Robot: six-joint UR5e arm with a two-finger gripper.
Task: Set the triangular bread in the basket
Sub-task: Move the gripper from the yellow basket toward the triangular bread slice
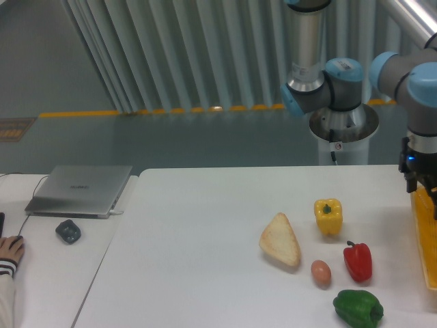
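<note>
Your gripper (422, 184) hangs over the basket (425, 239), finger state unclear; the triangular bread (280, 240) lies by the egg (321, 272).

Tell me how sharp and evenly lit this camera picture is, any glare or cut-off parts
Fixed camera: soft, slightly hazy focus; even lighting, faint shadows under the triangular bread; mild sheen on the green pepper; the basket is cropped at the right edge, the gripper blurred against it.

Robot arm (321, 75): silver-grey cylindrical tube segments are joining at rounded joints that are wearing light-blue caps. The round base pedestal (341, 126) is showing as pale metal with a small red-and-white mark at its front. The dark gripper (418, 179) is glowing with a small blue light near its top.
</note>
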